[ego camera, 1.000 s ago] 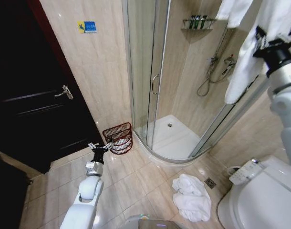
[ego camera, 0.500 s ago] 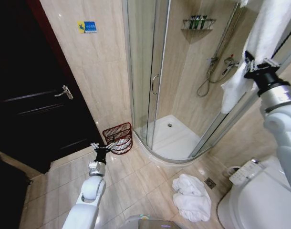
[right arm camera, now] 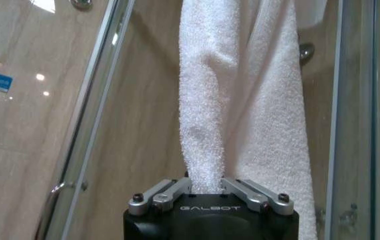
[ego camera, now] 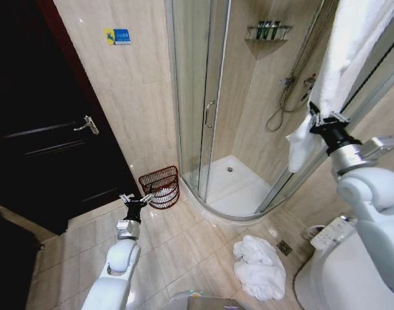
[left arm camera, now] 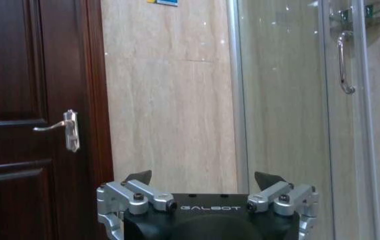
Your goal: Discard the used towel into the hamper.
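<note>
Overhead, the right gripper (ego camera: 318, 117) is raised beside the shower glass, its fingers pinched on a hanging white towel (ego camera: 344, 58). The hamper (ego camera: 161, 186) stands on the floor against the wall by the shower door, well apart from that towel. The left gripper (ego camera: 135, 199) hovers low near the hamper, fingers spread wide and empty. A second towel (ego camera: 259, 265) lies crumpled on the tiles.

At the left wrist, the spread fingers (left arm camera: 139, 177) face a door (left arm camera: 29, 100) and wall.

At the right wrist, the towel (right arm camera: 240, 95) runs straight up from the closed jaws. Risk: it may snag above or slip loose.
</note>
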`<state>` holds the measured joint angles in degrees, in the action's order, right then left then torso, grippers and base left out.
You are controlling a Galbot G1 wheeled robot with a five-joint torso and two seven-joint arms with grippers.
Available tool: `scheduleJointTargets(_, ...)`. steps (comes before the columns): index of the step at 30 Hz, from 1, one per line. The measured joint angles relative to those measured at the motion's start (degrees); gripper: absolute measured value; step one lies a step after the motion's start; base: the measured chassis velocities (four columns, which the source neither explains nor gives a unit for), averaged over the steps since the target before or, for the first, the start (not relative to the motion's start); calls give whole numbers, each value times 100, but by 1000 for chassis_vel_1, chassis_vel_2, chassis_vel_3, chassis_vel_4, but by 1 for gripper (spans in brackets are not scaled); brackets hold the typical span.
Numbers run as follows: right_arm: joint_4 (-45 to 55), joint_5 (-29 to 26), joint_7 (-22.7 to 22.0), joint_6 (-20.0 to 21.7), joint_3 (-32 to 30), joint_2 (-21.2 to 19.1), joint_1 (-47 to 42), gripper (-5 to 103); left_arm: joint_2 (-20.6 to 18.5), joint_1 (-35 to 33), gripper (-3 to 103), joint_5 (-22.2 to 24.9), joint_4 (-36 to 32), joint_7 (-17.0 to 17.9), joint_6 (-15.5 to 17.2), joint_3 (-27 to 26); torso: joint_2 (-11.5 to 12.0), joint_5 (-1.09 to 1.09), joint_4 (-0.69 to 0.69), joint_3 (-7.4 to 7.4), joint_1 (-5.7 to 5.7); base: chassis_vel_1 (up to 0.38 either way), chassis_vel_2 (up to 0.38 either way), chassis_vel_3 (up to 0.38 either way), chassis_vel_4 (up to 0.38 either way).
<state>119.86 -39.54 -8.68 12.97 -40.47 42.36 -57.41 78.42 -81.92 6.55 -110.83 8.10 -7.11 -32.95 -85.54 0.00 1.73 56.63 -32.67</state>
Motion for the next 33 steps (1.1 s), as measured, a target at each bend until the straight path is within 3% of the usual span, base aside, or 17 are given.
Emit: scheduleJointTargets(33, 669, 1085, 283, -331, 34, 1750, -1739, 6, -45, -35, 100, 78, 80, -36, -143, -103, 0, 0, 0, 0, 0, 0, 0, 0, 0)
